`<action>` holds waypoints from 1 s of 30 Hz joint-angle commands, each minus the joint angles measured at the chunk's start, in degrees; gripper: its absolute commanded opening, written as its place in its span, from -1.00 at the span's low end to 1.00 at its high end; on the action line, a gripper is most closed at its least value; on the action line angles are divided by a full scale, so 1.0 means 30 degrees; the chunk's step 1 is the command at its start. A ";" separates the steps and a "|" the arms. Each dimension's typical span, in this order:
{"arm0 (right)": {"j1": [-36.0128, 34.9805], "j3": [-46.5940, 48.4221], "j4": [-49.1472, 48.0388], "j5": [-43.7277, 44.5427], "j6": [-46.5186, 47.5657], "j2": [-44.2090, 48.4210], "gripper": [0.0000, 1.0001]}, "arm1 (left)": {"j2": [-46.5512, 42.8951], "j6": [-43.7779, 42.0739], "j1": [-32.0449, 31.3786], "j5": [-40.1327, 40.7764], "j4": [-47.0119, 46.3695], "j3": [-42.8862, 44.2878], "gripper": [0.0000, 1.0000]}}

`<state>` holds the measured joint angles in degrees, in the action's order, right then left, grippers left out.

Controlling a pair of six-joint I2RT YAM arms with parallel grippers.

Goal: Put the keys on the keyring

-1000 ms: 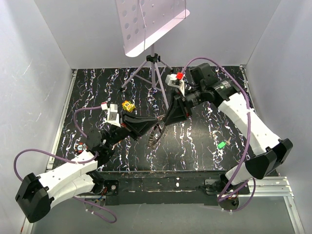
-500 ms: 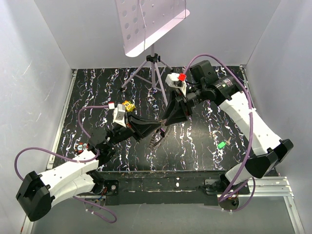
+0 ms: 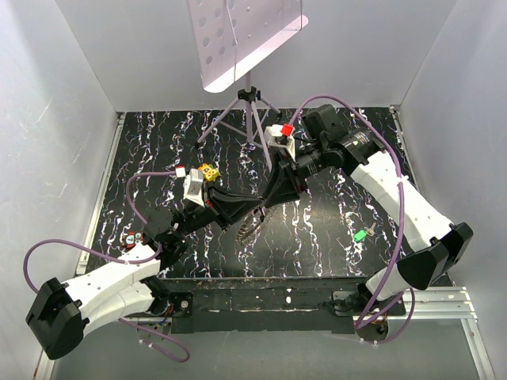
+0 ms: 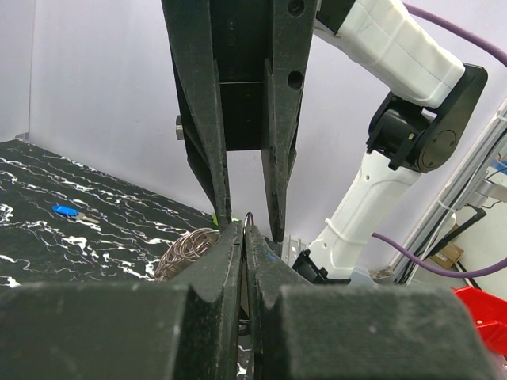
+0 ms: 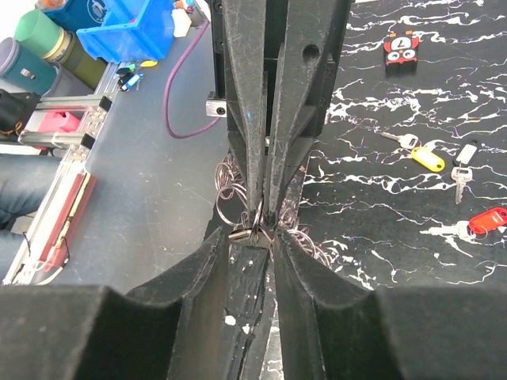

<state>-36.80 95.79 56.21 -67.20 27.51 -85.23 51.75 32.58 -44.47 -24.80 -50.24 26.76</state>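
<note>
left gripper [image 4: 243, 231]: jaws pinching shut on the hanging keyring [image 4: 186, 249]. right gripper [image 5: 253, 235]: jaws straddling same spot, narrowly parted; cannot tell whether gripping.

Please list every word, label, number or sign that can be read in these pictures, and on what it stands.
"L", uncertain: white mark on the red and black tag.
Blue bin: white logo, too blurred to read.
Keys: no text visible on their heads.
Nothing else is legible.

Keyring [image 3: 248, 224] below left pincer [image 3: 255, 205] and right pincer [image 3: 267, 204] (mid-table), key [image 3: 360, 235] well right.
</note>
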 commanded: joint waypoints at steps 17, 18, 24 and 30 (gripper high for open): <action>-0.0420 -0.0113 -0.1040 0.0603 -0.0819 0.0461 -0.61 | -0.1164 -0.0605 -0.0060 0.1468 -0.0393 0.0249 -1.00; -0.0420 -0.0113 -0.1098 0.0603 -0.0877 0.0461 -0.72 | -0.1194 -0.0576 -0.0060 0.1498 -0.0364 0.0220 -1.00; -0.0420 0.0063 -0.1157 0.1158 -0.1171 0.0432 -0.97 | -0.1341 -0.0605 -0.0060 0.1703 0.0075 0.0248 -1.00; -0.0420 0.0180 -0.1128 0.1804 -0.1376 0.0432 -0.97 | -0.1603 -0.0195 -0.0060 0.1732 0.1070 0.0307 -0.76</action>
<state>-37.69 95.66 52.90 -63.68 24.14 -85.12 49.39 31.59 -44.60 -21.39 -46.35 26.72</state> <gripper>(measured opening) 0.029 0.017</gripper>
